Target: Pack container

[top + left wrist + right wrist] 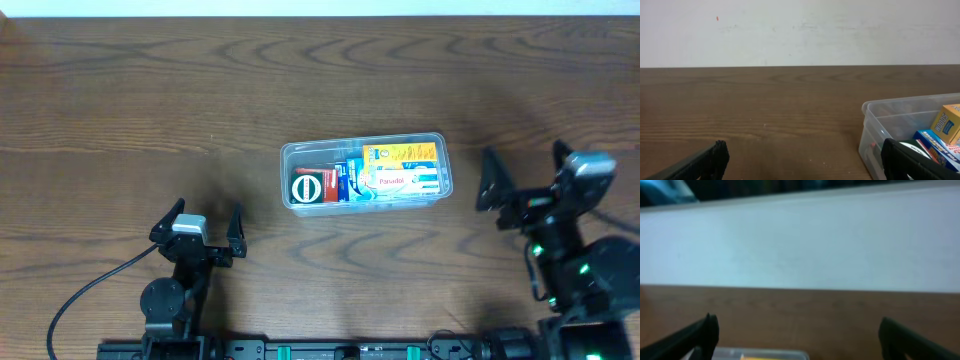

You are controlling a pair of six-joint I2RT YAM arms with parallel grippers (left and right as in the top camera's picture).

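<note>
One clear, see-through plastic rectangular tub with rounded corners and a raised rim sits near the middle of the brown wood-grain counter, its long sides running left to right, open at the top. It lies between the two hands and touches neither. Four small cardboard boxes can be counted inside, packed close together: a yellow box along the far side, a white and pale-blue box in front of it bearing a red word that looks like "Panadol", a blue box beside those, and a dark red box at the left end with a round white and green mark. Other print is too small to read. Two hands show. The left hand is held above the counter at the near left with its fingers spread wide, holding nothing; its wrist view shows the tub's corner just beyond the right finger. The right hand, just right of the tub, also stands wide open and empty.
</note>
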